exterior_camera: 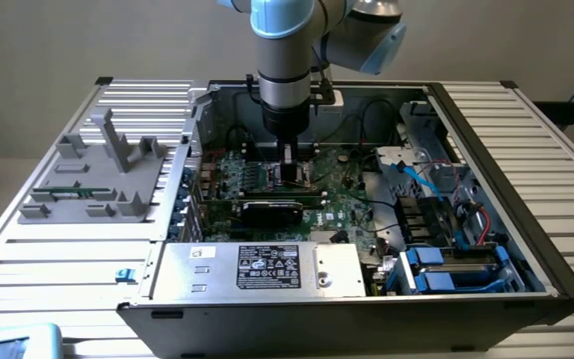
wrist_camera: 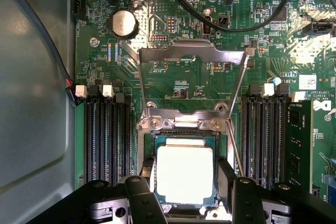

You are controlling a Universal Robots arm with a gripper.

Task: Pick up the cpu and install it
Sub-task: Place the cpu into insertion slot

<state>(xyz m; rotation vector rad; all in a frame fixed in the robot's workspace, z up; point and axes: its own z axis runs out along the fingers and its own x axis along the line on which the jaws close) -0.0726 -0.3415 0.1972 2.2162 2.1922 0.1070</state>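
Now, inside PC case (exterior_camera: 367, 321): gripper (wrist_camera: 187, 179) apparently clamped on cpu (wrist_camera: 185, 174) edges, chip lying level in socket (wrist_camera: 173, 134) below raised retention frame (wrist_camera: 191, 52). Good practice: hold chip flat, corners square to socket, no sideways push.

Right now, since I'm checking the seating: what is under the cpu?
The socket, its dark rim showing around the cpu. The cpu covers the socket's contacts, so those cannot be seen. The socket's metal frame stands open beside it.
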